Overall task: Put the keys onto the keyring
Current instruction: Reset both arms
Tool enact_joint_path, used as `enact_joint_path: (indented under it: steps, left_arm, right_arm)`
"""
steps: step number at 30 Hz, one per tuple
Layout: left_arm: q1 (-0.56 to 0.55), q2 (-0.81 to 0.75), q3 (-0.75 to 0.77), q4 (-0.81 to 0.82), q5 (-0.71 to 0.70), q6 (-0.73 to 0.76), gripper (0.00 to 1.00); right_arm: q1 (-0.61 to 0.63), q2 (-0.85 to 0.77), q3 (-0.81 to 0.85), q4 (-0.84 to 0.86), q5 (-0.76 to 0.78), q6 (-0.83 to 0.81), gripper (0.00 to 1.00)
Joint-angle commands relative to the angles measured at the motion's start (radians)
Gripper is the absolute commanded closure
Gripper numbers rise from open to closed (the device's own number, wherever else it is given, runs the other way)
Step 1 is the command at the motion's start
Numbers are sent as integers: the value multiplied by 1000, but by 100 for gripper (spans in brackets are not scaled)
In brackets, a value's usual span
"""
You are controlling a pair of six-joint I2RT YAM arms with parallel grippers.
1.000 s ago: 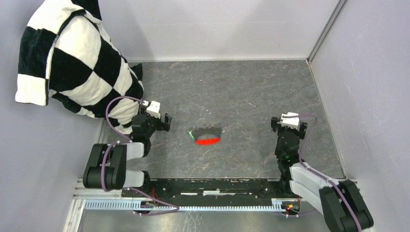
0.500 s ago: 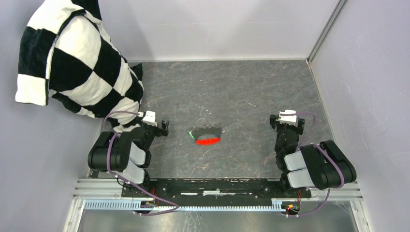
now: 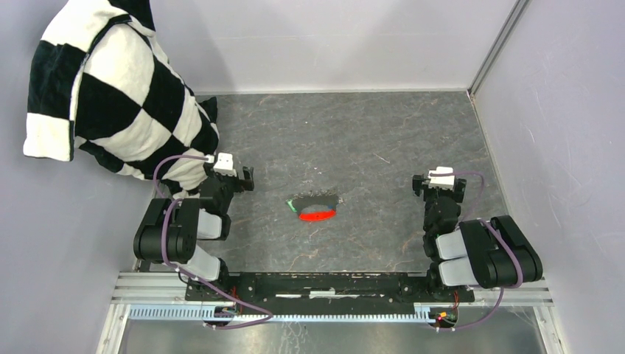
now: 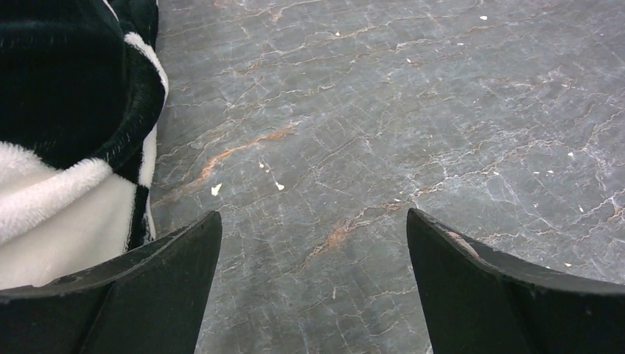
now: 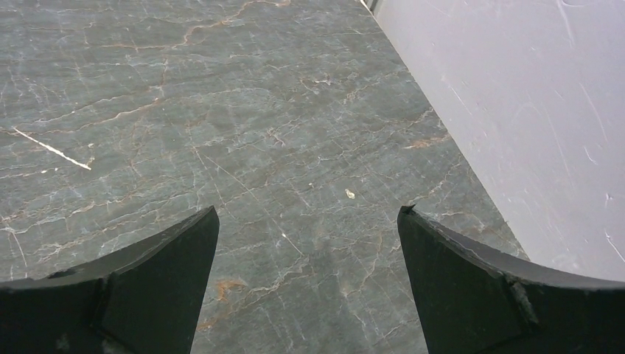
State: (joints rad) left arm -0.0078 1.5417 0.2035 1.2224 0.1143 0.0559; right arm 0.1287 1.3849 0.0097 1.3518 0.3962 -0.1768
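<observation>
The keyring lies on the dark stone table mid-way between the arms; its long red tag is the clearest part, with a short grey strap just behind it. A green key head pokes out at its left end. My left gripper is open over bare table, well left of the keyring. My right gripper is open too, well to the right, with nothing between its fingers. Neither wrist view shows the keys or the keyring.
A black-and-white checked blanket hangs at the back left, its edge close beside my left fingers. A grey wall stands close on the right of my right gripper. Both arms are folded back near their bases.
Both arms have stayed folded back near their bases. The left gripper shifted slightly back and left; the right gripper stayed nearly in place. The keyring has not moved.
</observation>
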Motion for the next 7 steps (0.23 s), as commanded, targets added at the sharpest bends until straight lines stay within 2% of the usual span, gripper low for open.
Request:
enact_joint_path:
  steps: [1,7]
  left_arm:
    - [4,-8,9,10,-21,-36,0]
    - [3,-5,18,1,-11,-36,0]
  right_arm:
    - [-4,-14,-88,38,-17,8,2]
    - [-4,-14,-88,38,-17,8,2]
